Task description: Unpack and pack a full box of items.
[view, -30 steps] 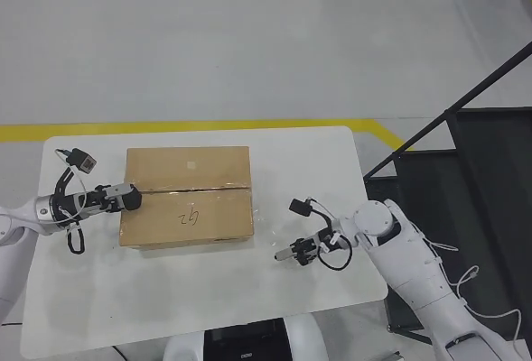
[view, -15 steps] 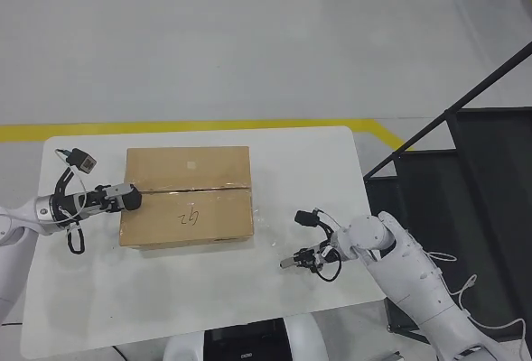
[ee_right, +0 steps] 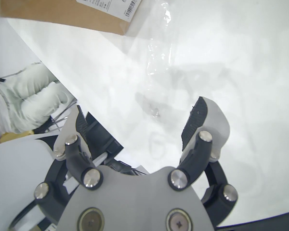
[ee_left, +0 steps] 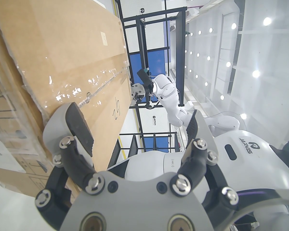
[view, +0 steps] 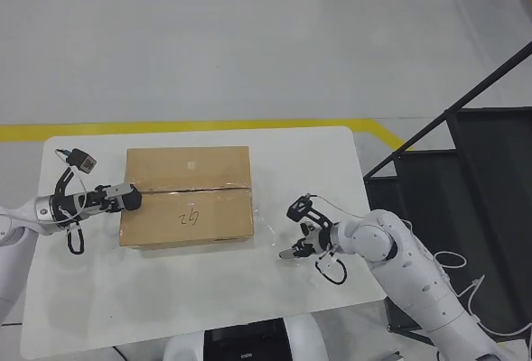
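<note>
The closed box (view: 188,196) sits on the tabletop (view: 320,162). The left pincer (view: 132,197), released, is at its taped seam end; the right pincer (view: 288,254), also released, hovers apart. Pulling a flap may drag the unheld box.

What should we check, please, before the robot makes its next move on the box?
1. Is the box fully on the table: ok, all of it rests on the top.
2. Are the flaps open: not ok, both lie shut.
3. Is the seam tape gone: not ok, clear tape glints along the seam.
4. Is the left gripper ready: ok, jaws apart at the box's end by the seam.
5. Is the right gripper empty: ok, open above bare table beyond the box's other end.
6. Is the table free of scraps: not ok, a clear strip lies beside the box.
</note>
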